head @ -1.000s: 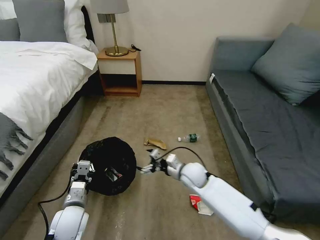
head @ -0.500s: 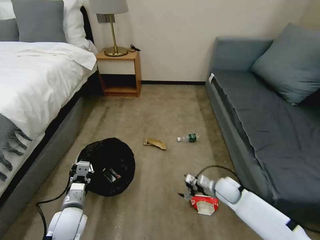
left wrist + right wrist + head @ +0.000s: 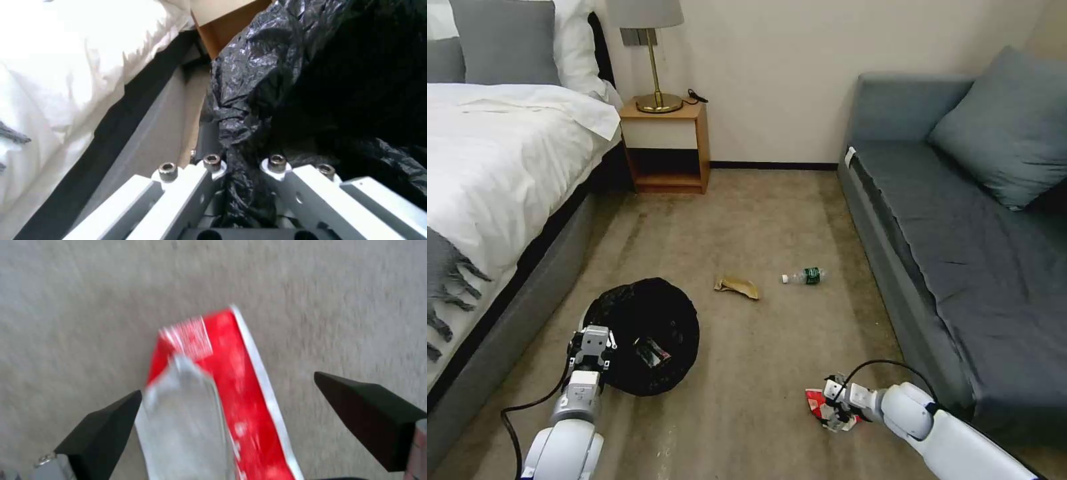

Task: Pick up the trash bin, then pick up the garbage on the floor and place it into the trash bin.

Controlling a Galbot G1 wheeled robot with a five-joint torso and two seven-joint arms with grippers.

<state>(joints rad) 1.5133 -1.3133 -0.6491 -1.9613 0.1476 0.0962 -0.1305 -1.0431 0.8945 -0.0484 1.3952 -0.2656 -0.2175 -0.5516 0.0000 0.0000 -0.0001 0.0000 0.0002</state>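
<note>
My left gripper [image 3: 591, 341] [image 3: 242, 164] is shut on the rim of the trash bin [image 3: 650, 330], pinching its crinkled black liner [image 3: 249, 100]. A wrapper [image 3: 650, 351] lies inside the bin. Three pieces of garbage lie on the carpet. The red-and-white packet [image 3: 815, 400] [image 3: 231, 380] is at the lower right. My right gripper [image 3: 834, 412] [image 3: 228, 384] is low over it and open, one black fingertip [image 3: 106, 423] on each side of the packet. The brown paper bag [image 3: 737, 287] and the small bottle with a green label [image 3: 806, 275] lie farther off, mid-floor.
A bed [image 3: 487, 167] runs along the left and a grey sofa [image 3: 960, 227] along the right. A wooden nightstand [image 3: 667, 147] with a lamp stands at the far wall. Carpet lies open between them.
My right arm swung away from beside the bin, rightward and down to the red-and-white packet. The left gripper stayed on the bin's rim.
</note>
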